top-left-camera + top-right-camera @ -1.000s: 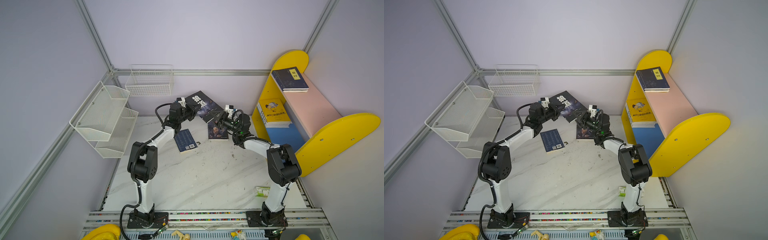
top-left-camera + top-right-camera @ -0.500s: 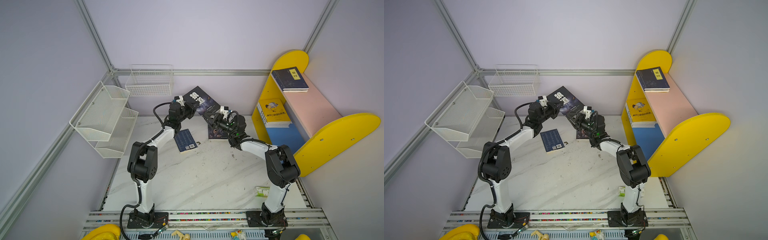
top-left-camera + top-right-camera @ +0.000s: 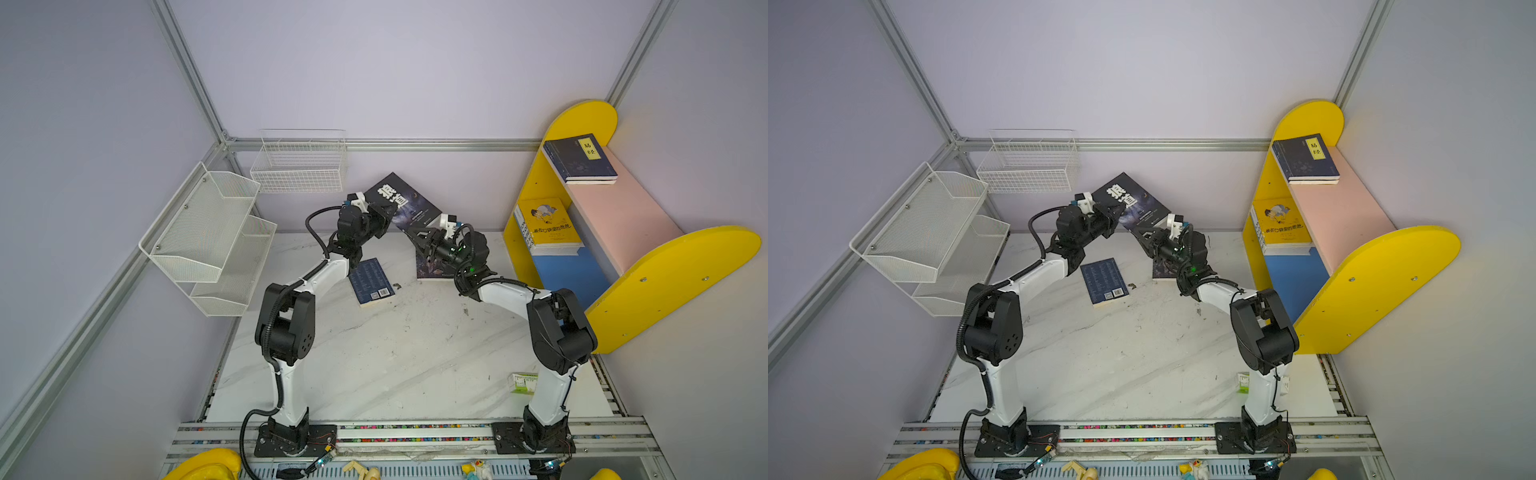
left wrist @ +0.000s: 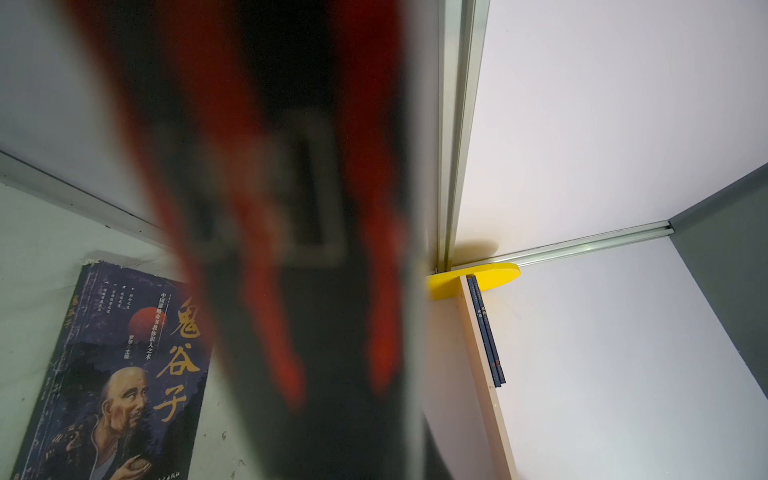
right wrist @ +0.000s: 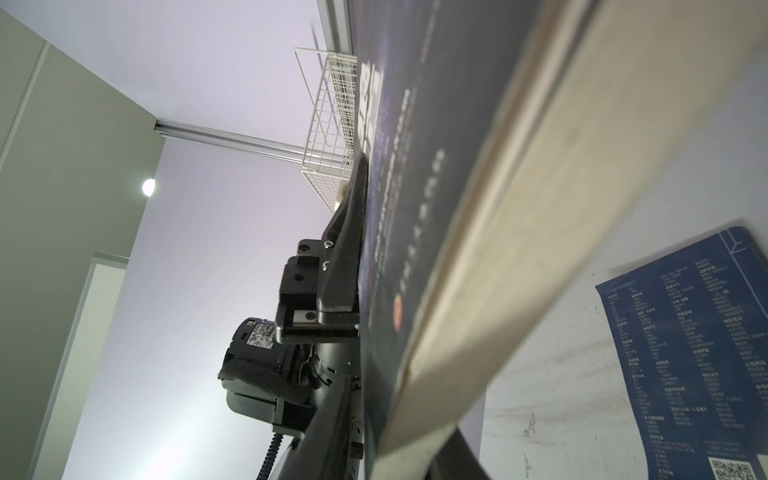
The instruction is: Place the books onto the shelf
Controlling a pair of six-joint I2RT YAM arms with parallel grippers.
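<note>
1. Near right corner of the counter [image 3: 395, 357]: green-and-white box [image 3: 524, 382]. Not a book, so it stays.
2. Mid counter: blue book [image 3: 371, 282] lies flat, back cover up. Portrait-cover book [image 4: 112, 374] lies flat just beside it, partly under the right arm [image 3: 498, 291]. Neither is shelved yet.
3. Above them: left claw [image 3: 387, 211] is clamped tight on the dark starry book [image 3: 409, 201], holding it tilted, clear of the counter.
4. Change: a second ago the right claw [image 3: 411, 235] was already at the raised book's lower right edge. It has now moved to the raised book's lower corner. The book's page edge fills the right wrist view. This claw has not pinched it yet.
5. Reading: probably a handover toward the shelf side. The left claw shouldn't let go until the right grip is sure.
6. Far right: shelf [image 3: 673, 282]. Yellow cartoon book [image 3: 548, 222] is already in the lower bay, and navy book [image 3: 579, 158] lies on the pink board's far end.
</note>
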